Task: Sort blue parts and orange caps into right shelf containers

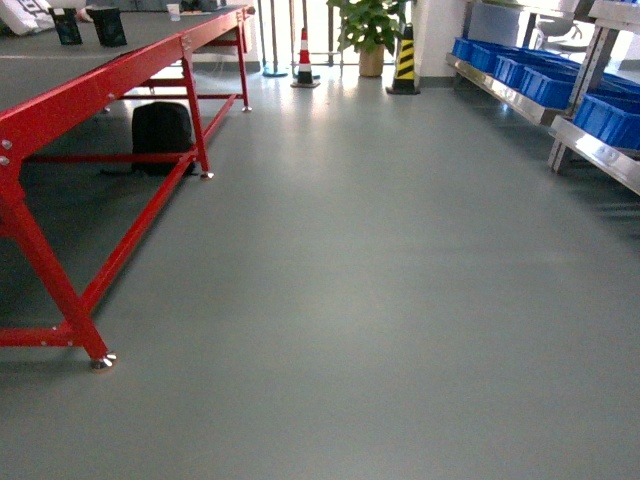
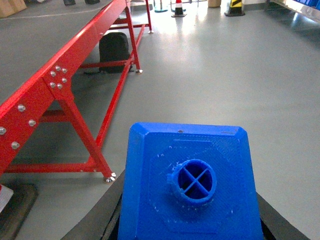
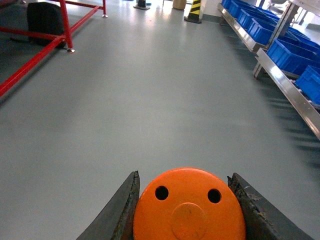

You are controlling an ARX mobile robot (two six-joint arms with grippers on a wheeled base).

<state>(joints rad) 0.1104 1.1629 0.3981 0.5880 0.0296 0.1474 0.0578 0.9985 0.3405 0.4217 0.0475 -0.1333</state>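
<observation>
Two claws closed: left claw (image 2: 190,220) gripping blue part (image 2: 190,185), right claw (image 3: 187,210) gripping orange cap (image 3: 189,207); crates (image 1: 560,85) apparently shelved, right.

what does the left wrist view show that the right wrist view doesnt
Only the left wrist view shows the bright blue plastic block with a round stud, held between the left gripper's dark fingers. Only the right wrist view shows the orange cylindrical cap with holes in its flat top, clamped in the right gripper, and it also shows the large blue ribbed crates on the shelf. Both share the grey floor, red metal frame and black bag.
</observation>
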